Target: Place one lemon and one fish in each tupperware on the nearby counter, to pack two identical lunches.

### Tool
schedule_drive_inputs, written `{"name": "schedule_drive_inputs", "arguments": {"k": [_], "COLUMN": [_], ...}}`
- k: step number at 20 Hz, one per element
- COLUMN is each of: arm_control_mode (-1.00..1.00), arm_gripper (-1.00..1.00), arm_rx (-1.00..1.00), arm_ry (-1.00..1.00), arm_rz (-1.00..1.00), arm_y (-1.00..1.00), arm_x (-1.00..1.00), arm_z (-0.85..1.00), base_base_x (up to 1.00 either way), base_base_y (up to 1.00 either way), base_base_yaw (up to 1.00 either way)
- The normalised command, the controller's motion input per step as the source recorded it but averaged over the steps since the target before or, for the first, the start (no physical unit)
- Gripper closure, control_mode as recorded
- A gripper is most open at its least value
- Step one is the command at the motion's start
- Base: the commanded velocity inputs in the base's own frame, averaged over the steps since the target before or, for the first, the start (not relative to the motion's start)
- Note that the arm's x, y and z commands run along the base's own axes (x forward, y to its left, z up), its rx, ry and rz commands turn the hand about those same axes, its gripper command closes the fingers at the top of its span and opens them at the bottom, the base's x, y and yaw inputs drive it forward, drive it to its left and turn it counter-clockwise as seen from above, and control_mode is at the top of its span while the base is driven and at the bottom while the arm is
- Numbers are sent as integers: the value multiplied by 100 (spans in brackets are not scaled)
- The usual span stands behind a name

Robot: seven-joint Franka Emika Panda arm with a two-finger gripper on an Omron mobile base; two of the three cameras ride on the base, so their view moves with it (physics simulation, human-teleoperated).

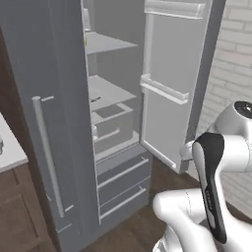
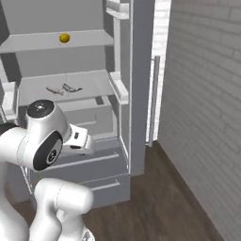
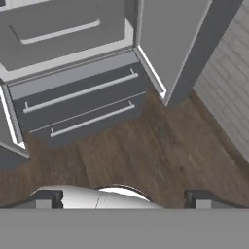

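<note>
End effector (image 3: 124,197) spread wide above wooden floor (image 3: 146,151) before fridge drawers (image 3: 78,97).

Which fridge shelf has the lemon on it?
The upper shelf: the lemon sits on it. The shelf below carries the fish, no lemon.

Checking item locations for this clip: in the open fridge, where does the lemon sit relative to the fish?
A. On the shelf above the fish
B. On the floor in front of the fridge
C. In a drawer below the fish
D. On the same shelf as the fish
A: in the right base view the lemon rests on the upper fridge shelf, while the fish lie on the shelf below.
</note>
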Motion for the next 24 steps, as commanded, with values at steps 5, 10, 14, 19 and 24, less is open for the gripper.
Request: {"name": "schedule_drive_inputs", "arguments": {"k": [5, 10, 14, 19, 24], "arm_control_mode": [100, 100, 100, 100, 100], "arm_gripper": [-100, -100, -100, -100, -100], "arm_rx": [0, 0, 0, 0, 0], "arm_ry": [0, 0, 0, 0, 0], "arm_rz": [0, 0, 0, 0, 0], "arm_y": [0, 0, 0, 0, 0], "arm_x": [0, 0, 0, 0, 0], "arm_z": [0, 0, 0, 0, 0], "base_base_x": [65, 70, 41, 24, 96], "base_base_y": [0, -29, -90, -55, 50], "base_base_yaw": [66, 65, 37, 14, 0]}}
